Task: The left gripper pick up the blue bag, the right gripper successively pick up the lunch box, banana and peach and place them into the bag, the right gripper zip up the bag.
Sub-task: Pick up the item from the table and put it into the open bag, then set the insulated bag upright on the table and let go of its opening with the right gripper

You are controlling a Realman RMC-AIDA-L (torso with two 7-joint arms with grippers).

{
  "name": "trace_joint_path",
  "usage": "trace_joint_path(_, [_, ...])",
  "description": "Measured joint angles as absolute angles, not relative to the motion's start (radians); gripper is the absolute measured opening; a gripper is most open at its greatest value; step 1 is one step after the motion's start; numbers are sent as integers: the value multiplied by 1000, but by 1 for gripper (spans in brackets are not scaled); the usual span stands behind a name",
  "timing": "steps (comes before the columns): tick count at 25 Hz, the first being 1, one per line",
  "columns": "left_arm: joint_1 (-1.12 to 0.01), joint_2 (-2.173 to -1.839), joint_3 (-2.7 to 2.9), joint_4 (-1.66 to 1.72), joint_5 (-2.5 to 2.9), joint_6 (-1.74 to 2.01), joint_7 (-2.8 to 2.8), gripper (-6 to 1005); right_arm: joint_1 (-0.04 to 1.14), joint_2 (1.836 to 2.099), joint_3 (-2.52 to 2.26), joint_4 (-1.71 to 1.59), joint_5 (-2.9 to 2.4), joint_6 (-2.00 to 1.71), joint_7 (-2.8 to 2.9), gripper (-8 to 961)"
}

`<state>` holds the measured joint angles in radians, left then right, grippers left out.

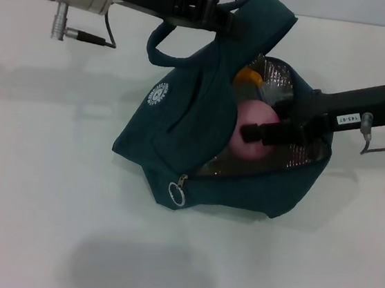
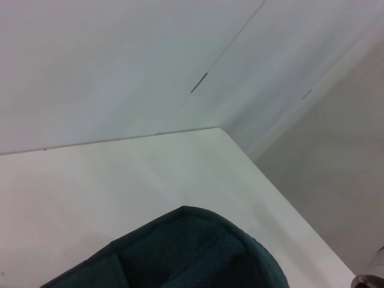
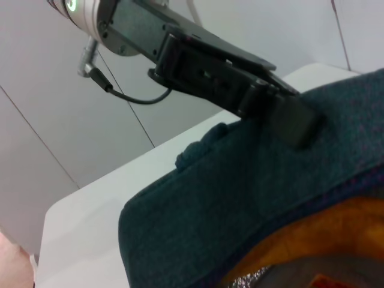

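Dark teal fabric bag [image 1: 199,145] sits mid-table, mouth gaping toward my right side, silver foil lining [image 1: 301,158] showing inside. Round white logo [image 1: 158,95] on its flank; zipper with metal ring pull [image 1: 176,193] hangs at the near corner. One loop handle [image 1: 163,43] droops free at the far side.

Left gripper [image 1: 227,19], black claw on the silver cuff with the green ring, is up at the bag's far edge, its jaws pinched on the bag's upper fabric and handle. The right wrist view shows its fingers [image 3: 288,117] pressed onto the teal cloth.

Right gripper [image 1: 253,132], black claw with the white label, reaches into the open mouth. Round pale pink peach [image 1: 249,135] is just under its fingers, jaws opening and not gripping it, inside the bag. Behind it I see a yellow-orange patch, likely the curved yellow banana [image 1: 247,76]. Lunch box: I cannot make it out.

Surface is a plain white table [image 1: 46,204] with a rounded corner; pale grey wall panels [image 2: 120,60] beyond.
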<state>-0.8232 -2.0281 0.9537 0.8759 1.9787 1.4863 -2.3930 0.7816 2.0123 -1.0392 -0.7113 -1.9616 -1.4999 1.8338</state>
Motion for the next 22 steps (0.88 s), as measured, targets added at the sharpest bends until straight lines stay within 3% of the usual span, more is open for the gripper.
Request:
trace_joint_path(4, [-818, -2028, 955, 876, 1978, 1486, -2393, 48, 737, 2007, -1027, -740, -1870, -1522, 1784, 497])
trace_joint_path(9, [-814, -2029, 954, 876, 1978, 1486, -2393, 48, 590, 2003, -904, -829, -1686, -1632, 1649, 606])
trace_joint_path(13, [-808, -2029, 956, 876, 1978, 1487, -2393, 48, 553, 1992, -860, -840, -1651, -1648, 1634, 758])
trace_joint_path(16, [-805, -2030, 955, 876, 1978, 1488, -2393, 48, 502, 1945, -850, -806, -1660, -1659, 1666, 841])
trace_joint_path(19, [-802, -2031, 951, 875, 1978, 1489, -2393, 48, 453, 1944, -855, -799, -1713, -1595, 1643, 861])
trace_joint_path(22, [-802, -2032, 951, 874, 1978, 1488, -2393, 48, 441, 1970, -858, -762, -1842, -1486, 1631, 875])
